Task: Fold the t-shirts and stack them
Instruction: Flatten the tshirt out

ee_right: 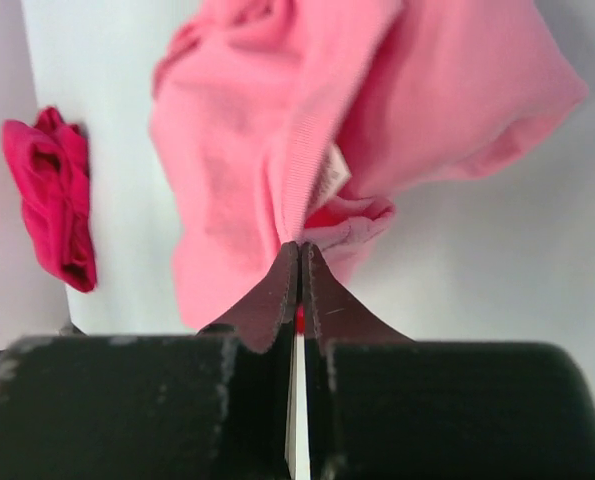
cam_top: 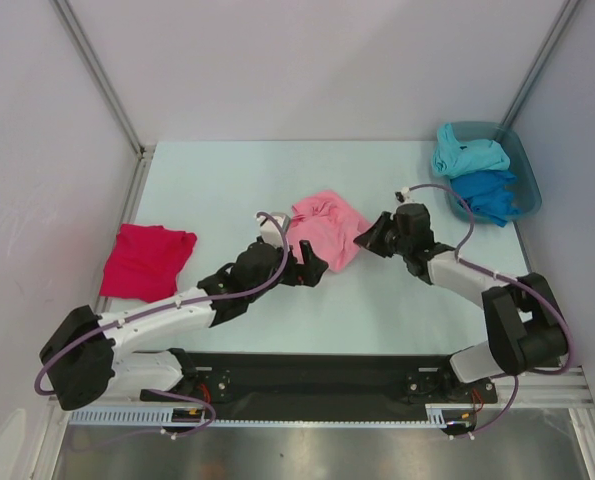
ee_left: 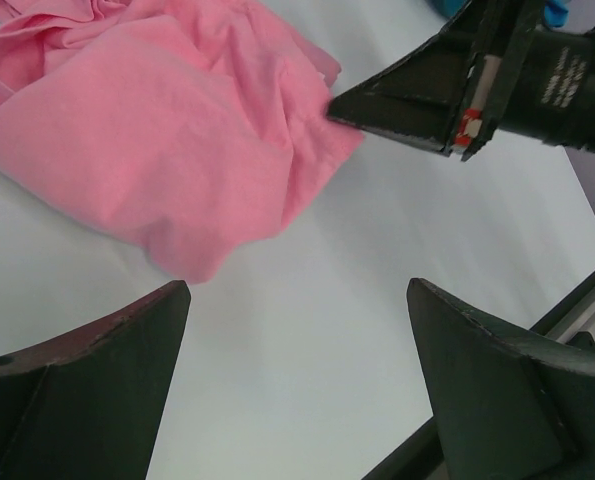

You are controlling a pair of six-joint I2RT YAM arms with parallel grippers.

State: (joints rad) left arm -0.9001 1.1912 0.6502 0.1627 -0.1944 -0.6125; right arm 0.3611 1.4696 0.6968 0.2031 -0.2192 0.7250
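Fingertips of the right gripper (ee_right: 299, 248) are pressed tight together, nipping the edge of the crumpled light pink cloth t-shirt (ee_right: 237, 130) just under its ribbed neckband. A small white neck tag (ee_right: 329, 178) hangs right beside the pinch, its print too blurred to read. Fine white lettering runs along that gripper's black body in the left wrist view, also too small to make out.

The left gripper (ee_left: 297, 290) stands just beside the shirt's near edge. Its jaws are spread wide with nothing between them, only bare pale green table (cam_top: 227, 190) below. The pink shirt lies mid-table with open surface on every side.

Well apart, at the table's left edge, lies a folded crimson-magenta t-shirt (cam_top: 147, 260). In the far right corner, a teal plastic tub (cam_top: 525, 165) holds a turquoise t-shirt (cam_top: 467, 155) and a blue t-shirt (cam_top: 487, 195).
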